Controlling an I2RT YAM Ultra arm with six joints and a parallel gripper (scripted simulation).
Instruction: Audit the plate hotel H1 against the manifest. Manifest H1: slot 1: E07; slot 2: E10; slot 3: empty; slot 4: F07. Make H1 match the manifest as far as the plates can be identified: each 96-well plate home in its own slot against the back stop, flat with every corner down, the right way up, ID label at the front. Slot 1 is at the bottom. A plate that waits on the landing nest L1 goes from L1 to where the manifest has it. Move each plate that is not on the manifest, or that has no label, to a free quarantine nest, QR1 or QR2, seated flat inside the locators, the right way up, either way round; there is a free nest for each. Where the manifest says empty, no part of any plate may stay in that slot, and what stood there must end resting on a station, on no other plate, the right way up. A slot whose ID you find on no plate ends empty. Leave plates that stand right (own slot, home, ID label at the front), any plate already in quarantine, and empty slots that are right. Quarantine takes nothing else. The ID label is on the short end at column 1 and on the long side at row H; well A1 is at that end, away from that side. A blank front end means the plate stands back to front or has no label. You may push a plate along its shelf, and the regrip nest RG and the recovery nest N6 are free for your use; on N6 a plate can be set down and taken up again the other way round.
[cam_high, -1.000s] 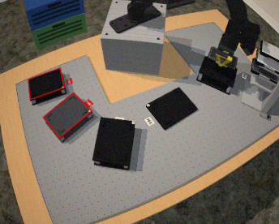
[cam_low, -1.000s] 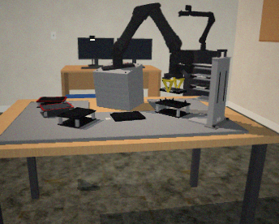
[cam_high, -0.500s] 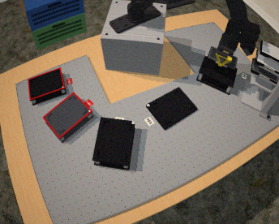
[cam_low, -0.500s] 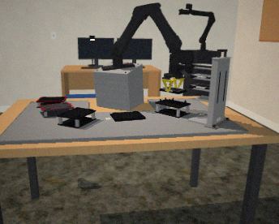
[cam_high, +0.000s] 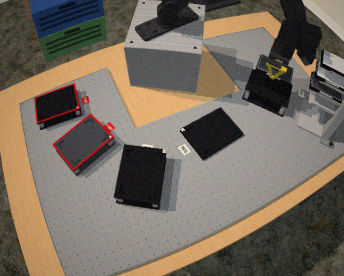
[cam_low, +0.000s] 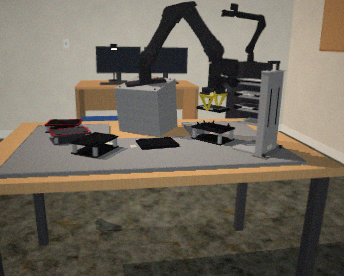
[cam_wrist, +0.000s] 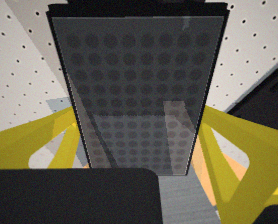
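Note:
My gripper (cam_high: 274, 71) (cam_low: 212, 100) (cam_wrist: 138, 111) has its yellow fingers on the two long sides of a translucent grey 96-well plate (cam_high: 265, 62) (cam_low: 212, 108) (cam_wrist: 139, 75). It holds the plate level in the air a little above a black raised nest (cam_high: 267, 95) (cam_low: 212, 129) in front of the plate hotel (cam_high: 330, 75) (cam_low: 247, 95). The wrist view shows the plate's wells from above; no label shows on it. Dark plates sit on the hotel shelves, but their labels are too small to read.
Two red-framed quarantine nests (cam_high: 57, 102) (cam_high: 82, 140) stand at the left; the nearer one looks grey on top. A black raised nest (cam_high: 141, 175) and a flat black pad (cam_high: 212, 132) lie mid-table. The arm's grey pedestal (cam_high: 165, 55) stands at the back.

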